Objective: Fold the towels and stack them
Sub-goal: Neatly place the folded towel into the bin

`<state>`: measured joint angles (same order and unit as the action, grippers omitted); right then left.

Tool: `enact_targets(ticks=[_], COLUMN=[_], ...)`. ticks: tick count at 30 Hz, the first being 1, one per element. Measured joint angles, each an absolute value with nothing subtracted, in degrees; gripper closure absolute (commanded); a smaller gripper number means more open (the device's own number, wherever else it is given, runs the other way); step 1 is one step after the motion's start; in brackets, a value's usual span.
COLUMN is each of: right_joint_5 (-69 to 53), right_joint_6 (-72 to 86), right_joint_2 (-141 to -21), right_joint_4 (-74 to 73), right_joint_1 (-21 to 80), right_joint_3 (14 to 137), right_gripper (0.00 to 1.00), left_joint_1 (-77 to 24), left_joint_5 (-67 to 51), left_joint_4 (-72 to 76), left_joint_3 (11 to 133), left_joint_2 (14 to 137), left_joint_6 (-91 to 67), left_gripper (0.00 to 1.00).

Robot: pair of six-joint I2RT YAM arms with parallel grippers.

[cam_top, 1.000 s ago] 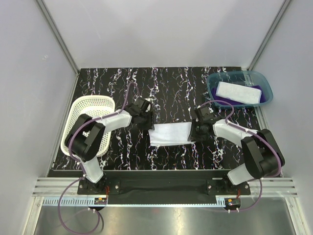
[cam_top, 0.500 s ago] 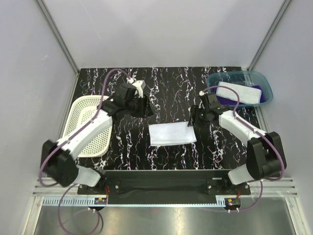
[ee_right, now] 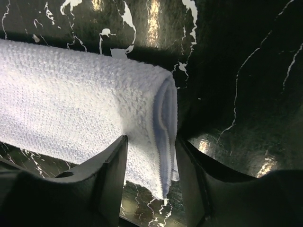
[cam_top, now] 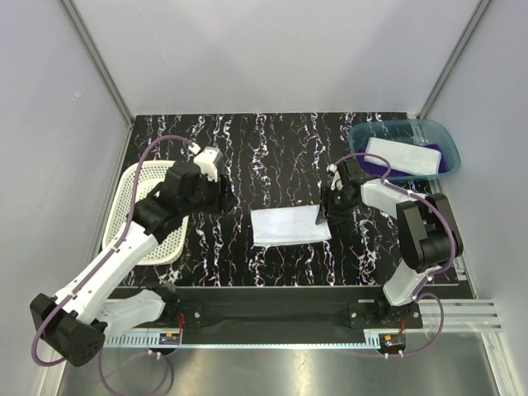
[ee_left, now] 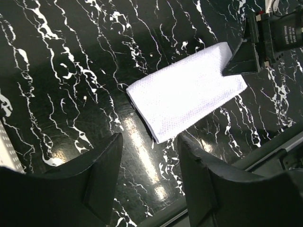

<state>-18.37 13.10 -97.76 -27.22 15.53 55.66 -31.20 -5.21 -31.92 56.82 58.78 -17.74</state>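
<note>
My right gripper (ee_right: 151, 139) straddles the right end of the folded pale towel (cam_top: 287, 225), probably to lift it for stacking; I cannot tell whether it pinches. My left gripper (ee_left: 149, 140) hangs open and empty left of that towel, giving room. The glossy black marbled worktop (cam_top: 272, 148) lies beneath and grey walls (cam_top: 272, 58) stand beyond the towel.

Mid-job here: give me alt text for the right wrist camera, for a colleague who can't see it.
The folded end of a pale blue-white towel lies between the two dark fingers of the right end effector, on a black marbled table. Whether the fingers are pinching the towel cannot be told.
</note>
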Motion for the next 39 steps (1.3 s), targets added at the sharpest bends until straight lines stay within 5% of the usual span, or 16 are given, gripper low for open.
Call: enact_targets(ticks=[14,25,39], right_joint_5=[-20.6,-20.4,-17.6], right_joint_6=[14.2,12.6,0.2], right_joint_2=[-98.7,-98.7,-113.8], right_joint_4=[-25.8,-31.9,-52.4], right_joint_1=[15.6,15.6,10.8], right_joint_3=[54.8,59.1,101.1], right_gripper=[1.0,1.0,1.0], left_joint_1=[-31.2,-31.2,-31.2], left_joint_5=[-4.0,-2.6,-1.3], left_joint_4=[-32.1,-32.5,-33.4], left_joint_3=[56.8,56.8,56.8], left_joint_2=[58.1,58.1,58.1], left_joint_6=[-16.7,-16.4,-16.3], left_gripper=[0.44,0.44,0.44])
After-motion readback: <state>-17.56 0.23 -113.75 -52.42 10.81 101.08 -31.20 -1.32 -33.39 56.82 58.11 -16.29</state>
